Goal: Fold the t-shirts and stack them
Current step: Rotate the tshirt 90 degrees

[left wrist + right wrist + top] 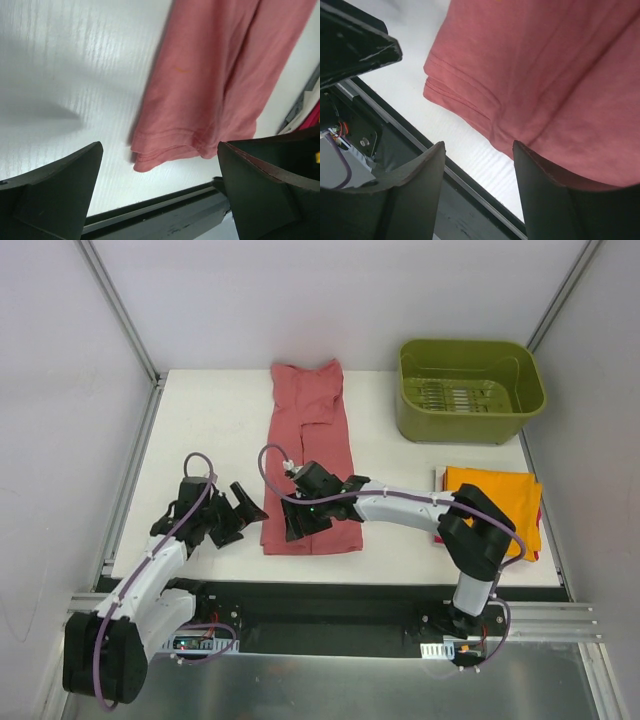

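Salmon shirt [308, 455]: lies mid-worktop as a long narrow strip, sides turned in, running from the far edge towards the near edge.
Why so: I'd say the crosswise fold comes next, which is why both claws gather at its near hem.
Right gripper [306, 522]: jaws spread over the near hem, holding nothing.
Left gripper [243, 515]: jaws wide apart just beside the hem's left corner, empty.
Orange shirt [497, 508]: folded by the near right corner, on top of the stack already begun.
Green tub [468, 390]: far right corner.
Wrist views: show the hem's doubled layers, where the overhead view shows only a flat strip.

The orange t-shirt [495, 502] hides nearly all the magenta t-shirt [527, 556]; the right gripper [300, 523] covers part of the salmon t-shirt [310, 430].
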{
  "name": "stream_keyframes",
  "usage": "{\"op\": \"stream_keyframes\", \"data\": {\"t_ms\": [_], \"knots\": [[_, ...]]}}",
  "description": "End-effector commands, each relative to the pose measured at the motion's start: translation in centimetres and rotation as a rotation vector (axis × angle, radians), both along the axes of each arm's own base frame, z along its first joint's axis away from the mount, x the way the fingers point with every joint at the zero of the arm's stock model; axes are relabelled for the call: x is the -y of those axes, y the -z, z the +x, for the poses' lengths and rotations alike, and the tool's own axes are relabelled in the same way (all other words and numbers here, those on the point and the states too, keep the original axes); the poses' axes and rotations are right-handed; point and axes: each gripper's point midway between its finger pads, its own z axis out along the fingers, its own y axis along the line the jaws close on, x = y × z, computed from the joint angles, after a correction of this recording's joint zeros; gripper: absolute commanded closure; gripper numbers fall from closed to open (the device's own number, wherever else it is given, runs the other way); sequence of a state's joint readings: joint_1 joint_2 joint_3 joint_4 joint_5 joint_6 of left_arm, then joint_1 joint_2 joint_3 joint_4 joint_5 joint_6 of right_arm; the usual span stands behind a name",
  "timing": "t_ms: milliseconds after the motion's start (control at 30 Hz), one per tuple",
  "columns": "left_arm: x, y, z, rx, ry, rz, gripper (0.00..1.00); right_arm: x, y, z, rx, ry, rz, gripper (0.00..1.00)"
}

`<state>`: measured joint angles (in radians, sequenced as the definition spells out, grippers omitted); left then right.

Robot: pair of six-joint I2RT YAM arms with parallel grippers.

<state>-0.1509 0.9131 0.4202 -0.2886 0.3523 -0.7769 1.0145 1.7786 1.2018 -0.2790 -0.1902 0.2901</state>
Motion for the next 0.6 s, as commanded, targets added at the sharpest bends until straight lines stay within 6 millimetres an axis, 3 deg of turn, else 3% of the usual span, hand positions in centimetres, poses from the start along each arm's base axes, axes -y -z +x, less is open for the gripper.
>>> {"op": "stream_keyframes", "data": {"t_ms": [0,300,533,567], "knots": [[-0.3,-1.6,1.0,0.103,-0.020,0.012,0.01,-2.2,-0.7,1.3,0.022,0.047,0.017,0.44],[-0.7,-1.1,0.9,0.070,-0.010,0.046,0.01,-0.4,1.6,1.1,0.054,0.077,-0.135,0.48],[-0.6,-1.4,1.2,0.068,-0.021,0.036,0.01,-0.6,2.1,1.5,0.080,0.088,-0.181,0.57],[-0.6,-1.6,1.2,0.075,-0.021,0.037,0.01,-0.7,2.3,1.4,0.076,0.087,-0.186,0.64]]}}
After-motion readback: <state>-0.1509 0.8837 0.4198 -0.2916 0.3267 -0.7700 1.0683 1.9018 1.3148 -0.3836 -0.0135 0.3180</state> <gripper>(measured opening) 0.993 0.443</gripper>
